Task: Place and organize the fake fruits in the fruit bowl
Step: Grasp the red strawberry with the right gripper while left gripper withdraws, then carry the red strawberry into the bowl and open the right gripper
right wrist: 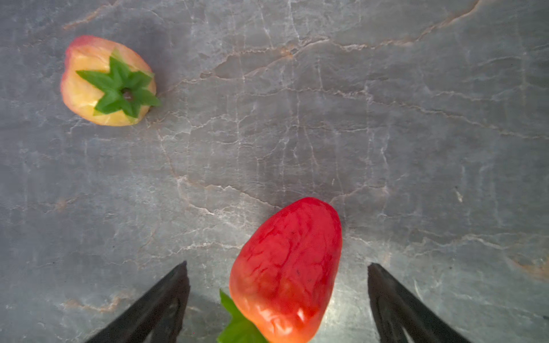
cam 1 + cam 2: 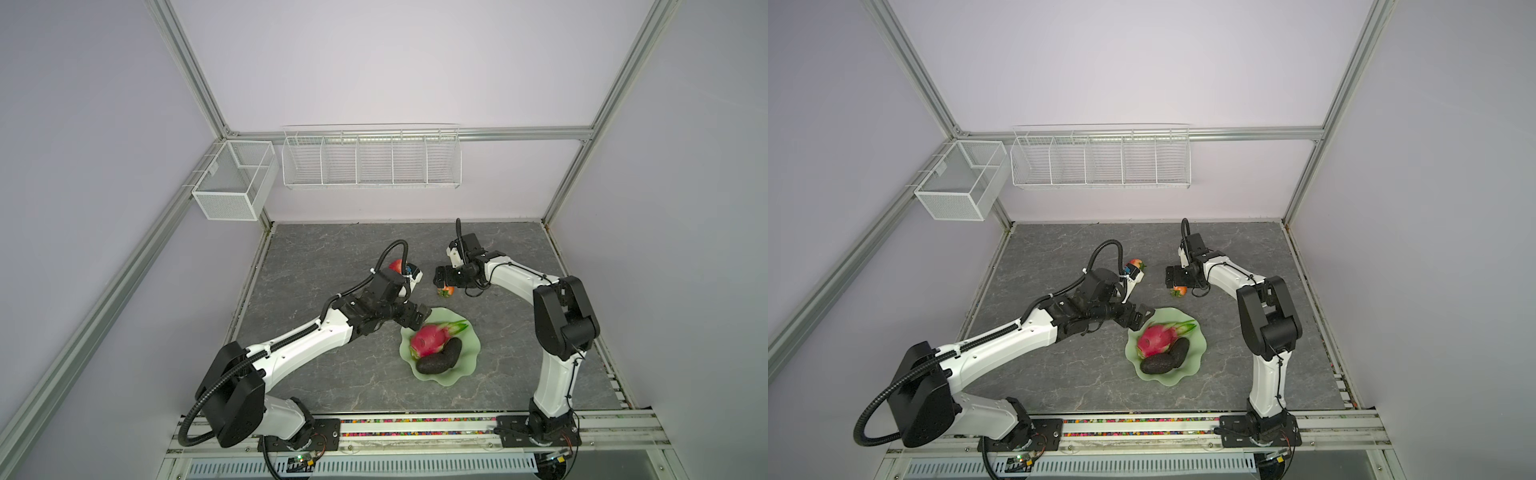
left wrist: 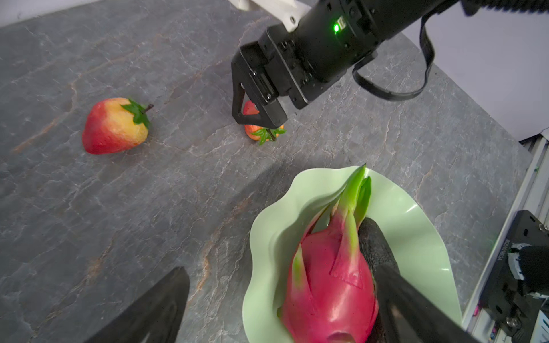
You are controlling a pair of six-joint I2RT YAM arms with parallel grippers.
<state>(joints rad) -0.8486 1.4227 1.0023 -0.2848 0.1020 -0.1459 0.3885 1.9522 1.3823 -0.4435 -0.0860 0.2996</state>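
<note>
Near the middle of the table (image 2: 332, 249), just beyond the far rim of the bowl (image 2: 467, 359), a strawberry (image 1: 291, 243) is seen lying on its side between the fingers of the right gripper (image 2: 442, 286). These are spread wide, with bare table showing on either side of the fruit, so nothing is clamped. A second strawberry (image 3: 114, 126), paler and yellower, is found close by toward the left edge of the table, partly hidden behind the left arm in both top views. The bowl is set toward the front edge, where the arms are mounted. The dragon fruit (image 2: 428, 340) and the two avocados (image 2: 434, 363) are already laid in it, pressed against one another. The left gripper (image 2: 420, 316) is held over the bowl's left rim with its fingers apart and nothing gripped. The strawberry is judged to be light, hollow plastic, fairly stiff, with a glossy skin that may slip. Because the body tapers to a point, it could be squeezed out of a grip taken near the tip. It would best be taken across the broad shoulder just below the leaves, never by the thin leaves or stalk. Little force should be needed. The bowl is shallow and smooth, so a dropped fruit may roll, and the bare right side looks the safest place to set it.
</note>
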